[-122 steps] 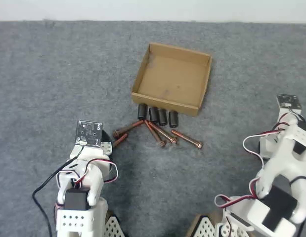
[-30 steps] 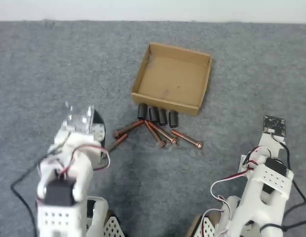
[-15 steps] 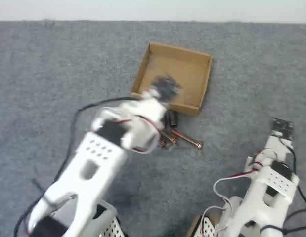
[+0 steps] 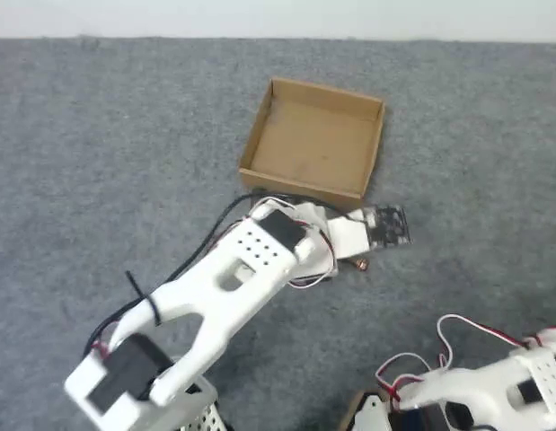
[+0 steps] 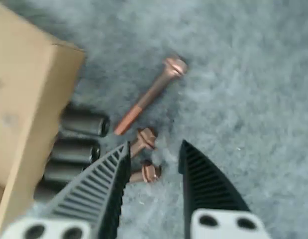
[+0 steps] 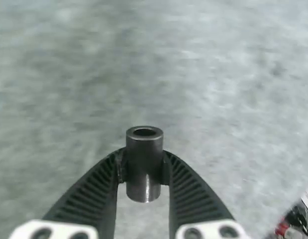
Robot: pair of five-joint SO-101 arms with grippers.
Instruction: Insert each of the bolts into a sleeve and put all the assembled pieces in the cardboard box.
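Note:
My left gripper (image 5: 156, 147) hangs open just above the copper bolts, one finger on each side of two bolt heads (image 5: 145, 137). Another bolt (image 5: 150, 94) lies alone beyond them. Black sleeves (image 5: 84, 122) lie in a row against the wall of the cardboard box (image 5: 24, 94). From above, the left arm (image 4: 260, 260) stretches over the bolt pile in front of the cardboard box (image 4: 300, 187), and one bolt head (image 4: 361, 264) peeks out. My right gripper (image 6: 144, 159) is shut on an upright black sleeve (image 6: 144, 149) above bare carpet. The right arm (image 4: 493, 386) sits low at the front right.
Grey carpet (image 4: 98, 162) covers the whole table. The box stands open-topped with nothing visible inside. Wires run along the left arm.
The left arm has swung right from the box's front wall to hang over the bolts. The right arm has moved toward the front right corner.

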